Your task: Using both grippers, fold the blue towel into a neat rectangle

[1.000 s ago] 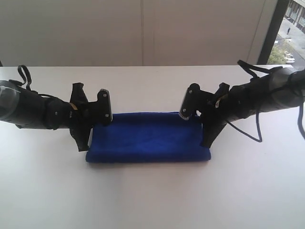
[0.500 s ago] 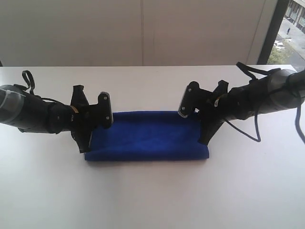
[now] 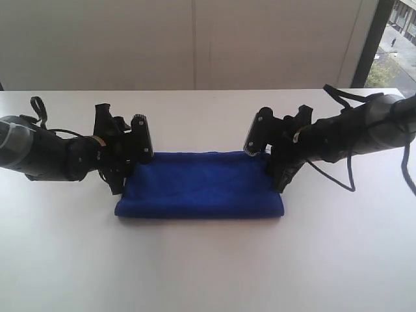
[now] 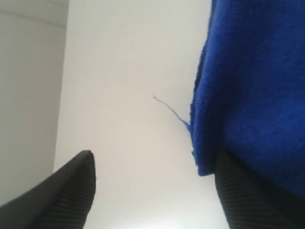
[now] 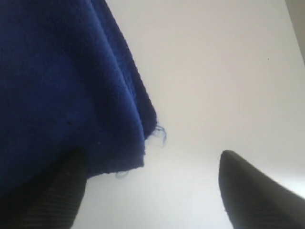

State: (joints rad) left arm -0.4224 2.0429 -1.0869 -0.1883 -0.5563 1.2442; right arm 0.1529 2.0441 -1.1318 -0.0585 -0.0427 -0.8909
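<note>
- at the middle of the white table (image 3: 208, 266) you have the blue towel (image 3: 200, 187), folded into a long flat band that lies across the exterior view.
- your left gripper (image 3: 119, 181) is down at the towel's left short end with its jaws spread wide, and it has hold of nothing.
- of its two fingers (image 4: 248, 200), one meets the cloth's edge in the left wrist view and the other is over bare table, apart from the cloth. you cannot tell whether the first one presses on the towel.
- your right gripper (image 3: 281, 181) mirrors it at the right short end, also spread wide and holding nothing. one finger is at the towel's corner and the other is over bare table.
- both gripper bodies stand in front of the towel's far corners in the exterior view, so those corners are hidden from you.
- a loose blue thread (image 4: 169, 109) trails from the towel's edge onto the table at the left end, and a frayed tuft (image 5: 161, 134) sticks out at the right end.
- black cables (image 3: 351, 179) loop off the right arm above the table, clear of the towel.
- beyond the table you have a pale wall (image 3: 195, 45), and a window (image 3: 393, 39) at the far right.
</note>
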